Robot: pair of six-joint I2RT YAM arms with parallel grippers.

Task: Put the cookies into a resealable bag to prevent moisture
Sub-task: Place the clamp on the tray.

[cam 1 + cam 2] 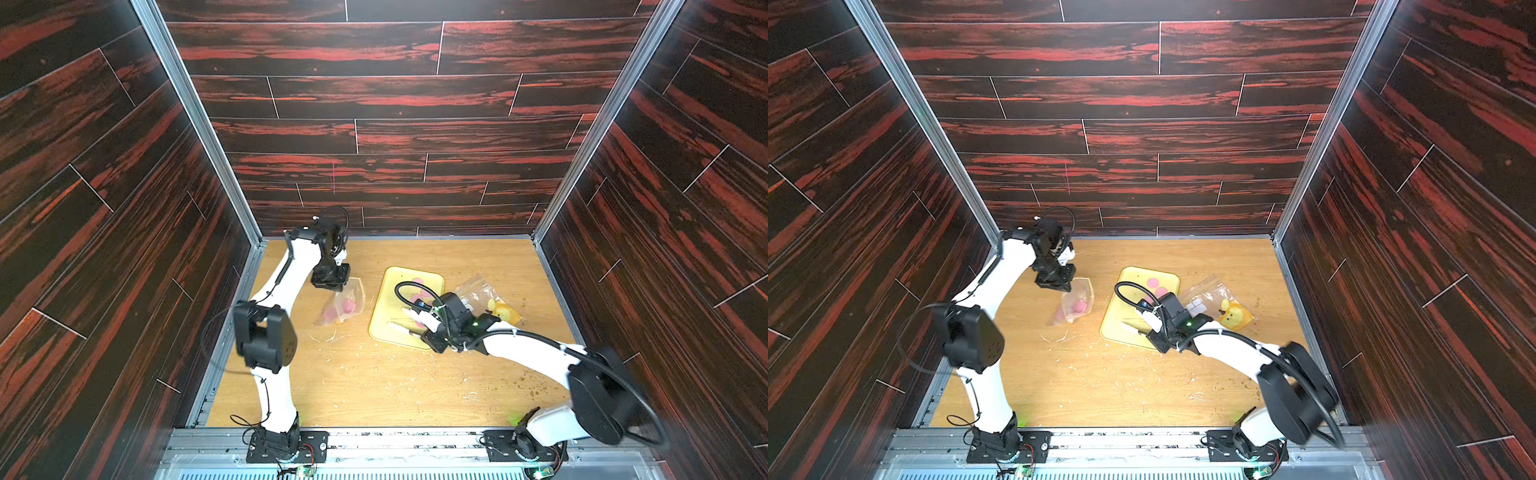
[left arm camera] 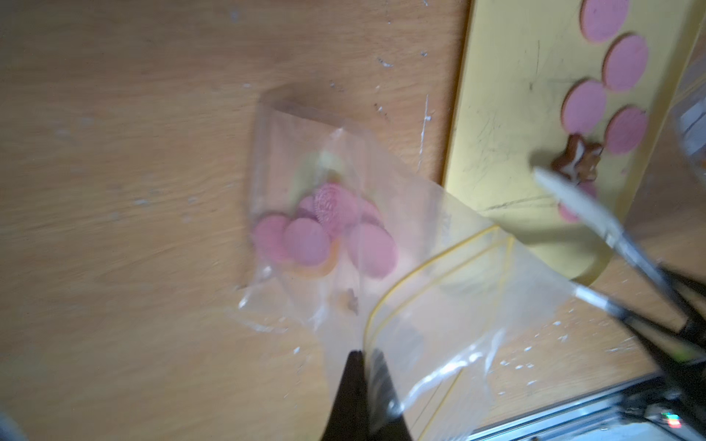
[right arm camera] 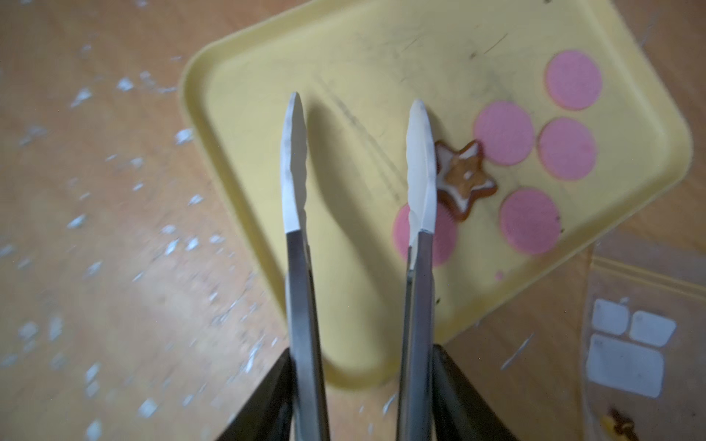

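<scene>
Six cookies on the tray: five pink discs and one brown star cookie lie in a cluster toward one end of the yellow tray.
Bagged cookies: several pink rounds sit low in the clear resealable bag, which hangs from my left gripper near the tray.
Step in hand: I judge I am lining up for another pick, roughly midway through the job.
My tongs: my right gripper squeezes the two metal arms from outside; the white tips stand about half apart and carry nothing.
Tip contact: one tip overlaps the star's edge and a pink disc in the right wrist view; whether it touches them I cannot tell.
My left gripper: jaws pinched tight on the bag's rim, holding the mouth ajar.
Next move: shift sideways so the tips straddle one cookie, lower, close gently, then carry it to the bag's mouth.
</scene>
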